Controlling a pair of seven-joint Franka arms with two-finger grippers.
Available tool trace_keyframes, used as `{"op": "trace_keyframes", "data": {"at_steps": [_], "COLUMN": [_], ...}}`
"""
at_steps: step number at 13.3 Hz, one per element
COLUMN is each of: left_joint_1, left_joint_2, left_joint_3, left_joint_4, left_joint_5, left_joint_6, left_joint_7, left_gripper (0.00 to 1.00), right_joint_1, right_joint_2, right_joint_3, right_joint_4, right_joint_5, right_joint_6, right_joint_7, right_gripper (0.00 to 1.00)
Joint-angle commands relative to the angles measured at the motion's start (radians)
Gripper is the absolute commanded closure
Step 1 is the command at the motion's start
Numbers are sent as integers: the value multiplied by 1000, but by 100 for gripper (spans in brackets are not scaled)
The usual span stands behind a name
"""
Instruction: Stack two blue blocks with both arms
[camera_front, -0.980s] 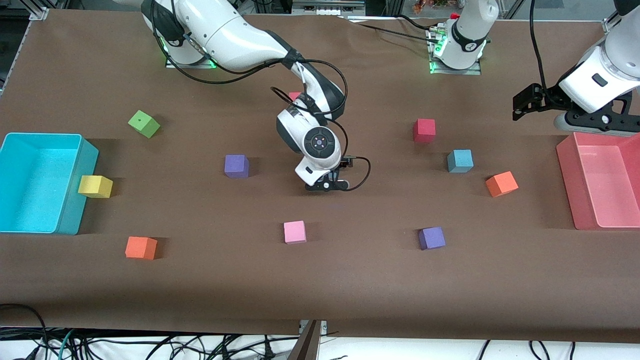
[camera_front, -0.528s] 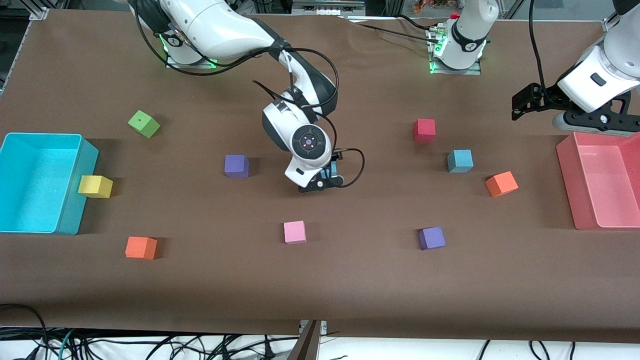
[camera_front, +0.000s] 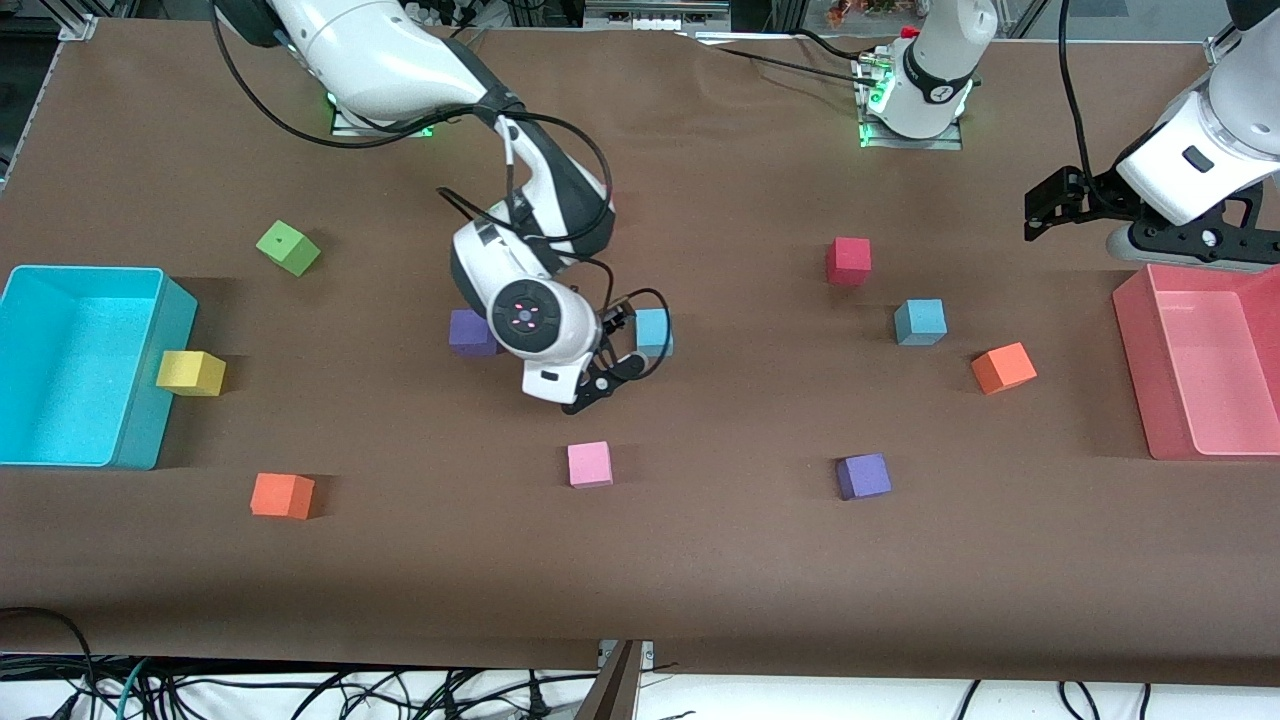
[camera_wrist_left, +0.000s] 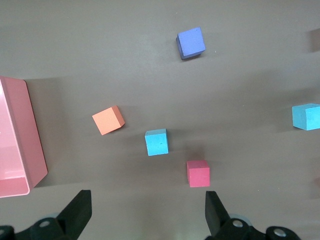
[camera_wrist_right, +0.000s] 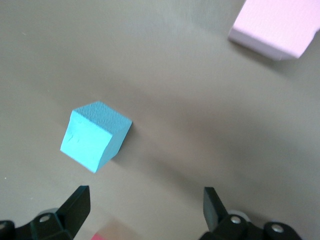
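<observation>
One blue block (camera_front: 653, 332) (camera_wrist_right: 95, 142) sits on the brown table near its middle, with nothing touching it. The other blue block (camera_front: 920, 322) (camera_wrist_left: 156, 142) rests toward the left arm's end, between a red cube (camera_front: 849, 261) and an orange cube (camera_front: 1003, 367). My right gripper (camera_front: 600, 385) (camera_wrist_right: 145, 210) hangs low just beside the middle block, open, with only bare table between its fingers. Over the table by the pink bin (camera_front: 1200, 440), my left gripper (camera_front: 1035, 210) (camera_wrist_left: 145, 215) waits open and holds nothing.
A cyan bin (camera_front: 80, 365) stands at the right arm's end with a yellow cube (camera_front: 190, 372) against it. Purple cubes (camera_front: 468, 333) (camera_front: 863, 476), a pink cube (camera_front: 589, 464), an orange cube (camera_front: 282, 495) and a green cube (camera_front: 288, 247) lie scattered.
My right arm has swung toward its own end of the table, off the middle blue block, which now shows in full. The left arm has not moved.
</observation>
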Motion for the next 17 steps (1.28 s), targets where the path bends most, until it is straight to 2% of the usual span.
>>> {"op": "trace_keyframes", "data": {"at_steps": [1,3,5,7,8,10,12,14,15,17], "left_joint_1": [8,11,14,18,19,19,20,20,20,22], "left_joint_2": [7,41,53,59,64,96,142,190,208,211], "left_joint_3": [4,2,5,5,4,5,5,4,4,4], "left_joint_4": [16,4,-88,-186,-224,-269,-281,-283,-309,-448], "left_joint_5": [14,30,30,30,30,30,30,29,29,27], "left_joint_6": [-16,-4,91,184,249,301,304,327,378,557], "left_joint_7": [10,10,8,8,10,10,11,2,1,-2], "left_gripper": [0,0,0,0,0,0,0,0,0,1], "right_joint_1": [-26,-25,-28,-29,-29,-49,-84,-123,-149,-189], "right_joint_2": [-201,-197,-199,-215,-225,-238,-278,-330,-353,-379], "right_joint_3": [11,14,34,63,83,107,143,152,160,186], "right_joint_4": [-392,-448,-500,-552,-571,-592,-641,-654,-649,-654], "right_joint_5": [123,136,153,254,266,295,366,371,374,377], "right_joint_6": [297,451,537,608,644,652,652,608,532,465], "right_joint_7": [-190,-320,-400,-462,-536,-571,-655,-855,-885,-887], "right_gripper": [0,0,0,0,0,0,0,0,0,0]}}
